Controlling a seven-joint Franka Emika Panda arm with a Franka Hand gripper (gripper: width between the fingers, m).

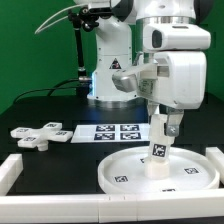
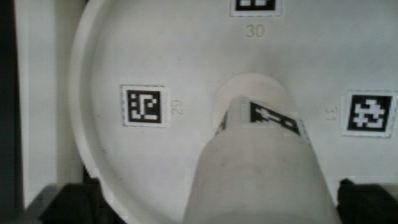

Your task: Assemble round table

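Note:
The large rimmed round disc (image 1: 128, 170) lies flat on the table near the front. The short cylindrical leg (image 1: 157, 158) stands on end at the disc's middle, tag facing outward. My gripper (image 1: 165, 128) hangs directly over the leg's top, open, with its fingers on either side of it. In the wrist view the leg (image 2: 267, 150) rises between the dark fingertips (image 2: 75, 200), with a clear gap on one side, and the disc (image 2: 160, 60) fills the background. The cross-shaped foot piece (image 1: 38, 133) lies apart at the exterior view's left.
The marker board (image 1: 115, 132) lies flat behind the disc. White border rails run along the exterior view's left (image 1: 10, 170), right (image 1: 212, 160) and the front edge. A black pole and the arm's base stand at the back.

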